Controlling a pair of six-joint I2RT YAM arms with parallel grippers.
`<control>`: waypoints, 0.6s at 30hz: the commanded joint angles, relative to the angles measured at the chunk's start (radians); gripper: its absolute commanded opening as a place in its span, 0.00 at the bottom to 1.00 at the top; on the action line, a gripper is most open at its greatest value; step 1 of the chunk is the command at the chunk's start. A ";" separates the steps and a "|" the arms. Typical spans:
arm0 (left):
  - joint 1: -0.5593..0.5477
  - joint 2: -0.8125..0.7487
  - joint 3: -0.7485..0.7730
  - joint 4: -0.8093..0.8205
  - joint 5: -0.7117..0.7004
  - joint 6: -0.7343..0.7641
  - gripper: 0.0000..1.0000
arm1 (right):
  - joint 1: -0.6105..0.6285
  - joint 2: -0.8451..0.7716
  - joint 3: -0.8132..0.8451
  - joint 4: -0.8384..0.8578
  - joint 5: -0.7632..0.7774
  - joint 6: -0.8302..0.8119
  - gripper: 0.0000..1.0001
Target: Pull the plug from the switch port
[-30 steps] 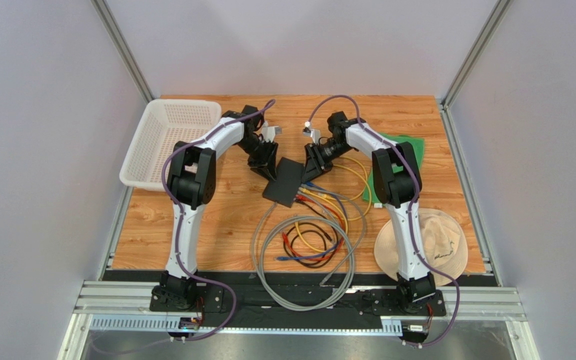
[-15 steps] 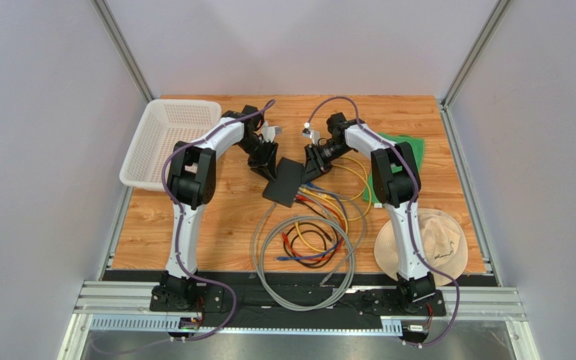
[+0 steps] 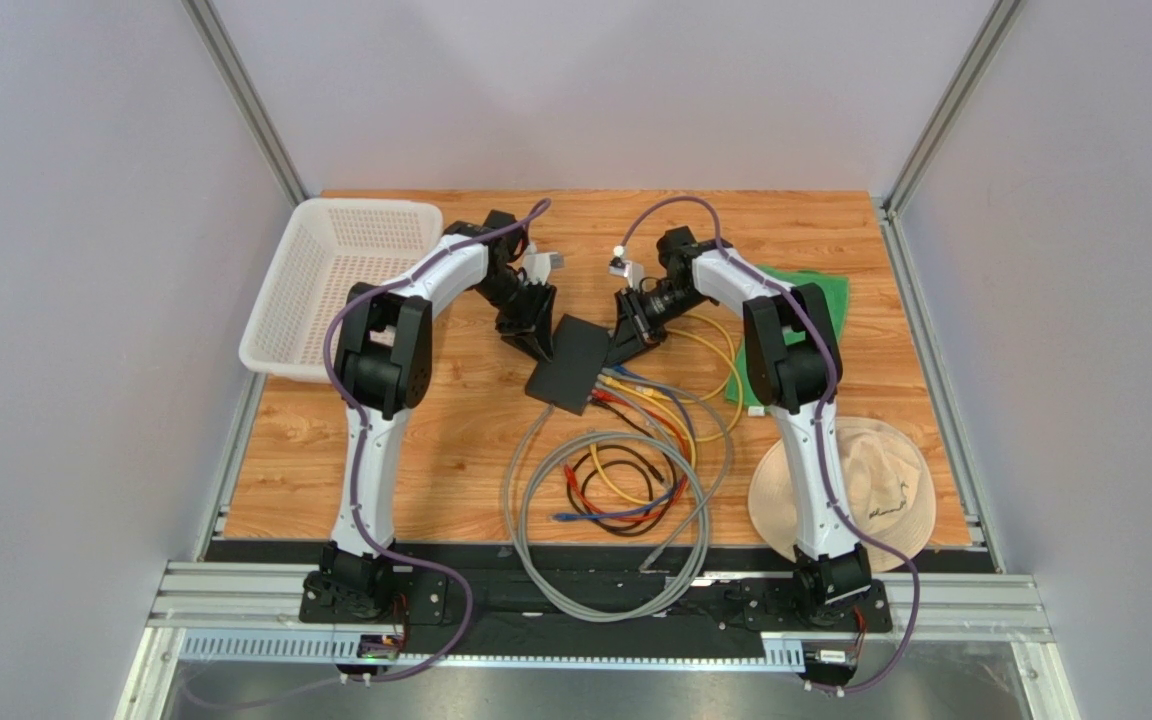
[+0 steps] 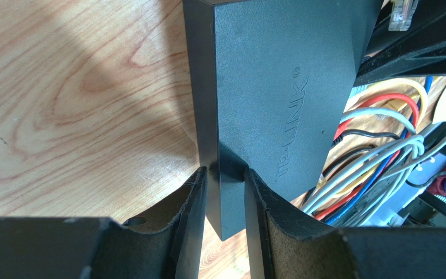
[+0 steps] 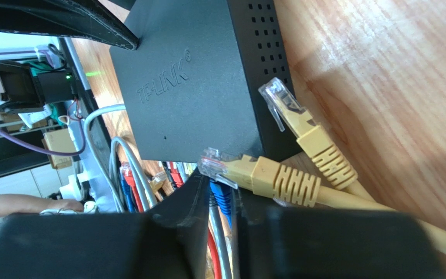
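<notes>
The black switch (image 3: 570, 365) lies mid-table, with coloured cables running from its near-right edge. My left gripper (image 3: 534, 324) is shut on the switch's far-left corner; the left wrist view shows both fingers clamped on its thin edge (image 4: 225, 181), with the switch (image 4: 277, 87) labelled TP-LINK. My right gripper (image 3: 632, 326) is at the port edge. In the right wrist view its fingers (image 5: 222, 190) are shut on a blue plug (image 5: 222, 197) right at the edge of the switch (image 5: 190, 81). Two yellow plugs (image 5: 301, 131) (image 5: 254, 171) lie loose beside it.
A white basket (image 3: 334, 285) stands at the back left. A green mat (image 3: 805, 323) lies under the right arm, a beige hat (image 3: 845, 488) at the front right. Coils of grey and coloured cables (image 3: 620, 488) cover the middle front.
My right gripper has stayed at the switch. The left gripper and the switch have stayed in place.
</notes>
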 commanded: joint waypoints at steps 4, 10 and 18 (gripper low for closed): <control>-0.020 0.051 0.016 0.013 -0.070 0.032 0.38 | 0.045 0.020 -0.016 0.077 0.213 0.009 0.13; -0.018 0.044 0.036 0.003 -0.082 0.038 0.38 | 0.051 0.008 -0.034 0.101 0.306 0.029 0.01; 0.011 -0.214 -0.018 0.127 0.143 0.107 0.37 | 0.064 0.002 -0.016 0.094 0.365 0.035 0.00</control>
